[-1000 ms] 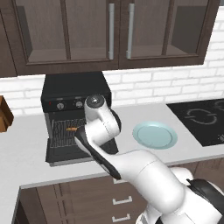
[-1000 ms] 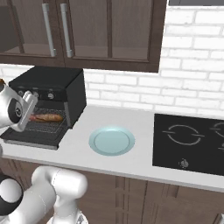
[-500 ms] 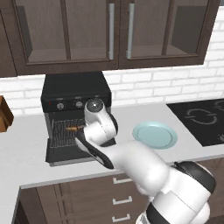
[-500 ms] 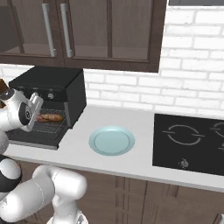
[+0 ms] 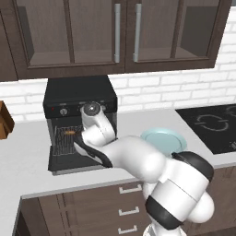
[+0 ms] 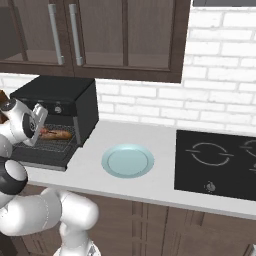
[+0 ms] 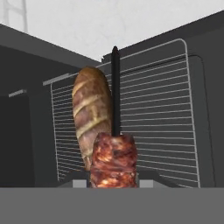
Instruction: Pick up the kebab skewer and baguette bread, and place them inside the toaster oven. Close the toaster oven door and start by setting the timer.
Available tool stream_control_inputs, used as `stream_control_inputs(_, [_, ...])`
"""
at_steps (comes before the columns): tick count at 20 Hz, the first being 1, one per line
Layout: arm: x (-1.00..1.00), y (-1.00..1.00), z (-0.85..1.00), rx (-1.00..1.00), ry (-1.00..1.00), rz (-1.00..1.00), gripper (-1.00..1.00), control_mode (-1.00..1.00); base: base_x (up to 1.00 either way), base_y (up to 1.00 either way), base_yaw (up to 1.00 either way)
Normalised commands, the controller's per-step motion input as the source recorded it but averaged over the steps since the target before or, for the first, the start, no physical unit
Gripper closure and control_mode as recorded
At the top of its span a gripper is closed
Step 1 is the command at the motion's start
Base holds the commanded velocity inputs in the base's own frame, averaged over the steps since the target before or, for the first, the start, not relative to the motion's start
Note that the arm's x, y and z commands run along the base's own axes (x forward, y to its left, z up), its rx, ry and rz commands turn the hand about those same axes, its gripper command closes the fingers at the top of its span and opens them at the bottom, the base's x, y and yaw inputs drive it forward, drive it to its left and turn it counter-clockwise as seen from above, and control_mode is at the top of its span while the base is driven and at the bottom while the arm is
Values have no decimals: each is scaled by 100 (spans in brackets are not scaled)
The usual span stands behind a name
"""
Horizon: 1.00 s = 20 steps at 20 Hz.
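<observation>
Gripper (image 7: 113,183) of mine clamped tight on the kebab skewer (image 7: 114,153), held over the wire rack (image 7: 162,113) inside the toaster oven (image 6: 60,102), baguette bread (image 7: 91,113) lying just beside, toaster oven door (image 6: 37,156) folded down flat.

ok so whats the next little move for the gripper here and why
Probably lower a touch and open the gripper. It is shut on the kebab skewer, which hangs over the wire rack inside the toaster oven, beside the baguette bread already lying there. The door is open.
</observation>
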Motion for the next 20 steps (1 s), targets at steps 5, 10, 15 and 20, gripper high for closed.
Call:
stream_control_inputs(5, [39, 9, 0, 0, 0, 0, 100, -100, 0, 0, 0])
stream_control_inputs(10, [24, 3, 0, 0, 0, 0, 100, -100, 0, 0, 0])
stream_control_inputs(15, [23, 0, 0, 0, 0, 0, 100, -100, 0, 0, 0])
stream_control_inputs(20, [29, 0, 0, 0, 0, 0, 100, -100, 0, 0, 0])
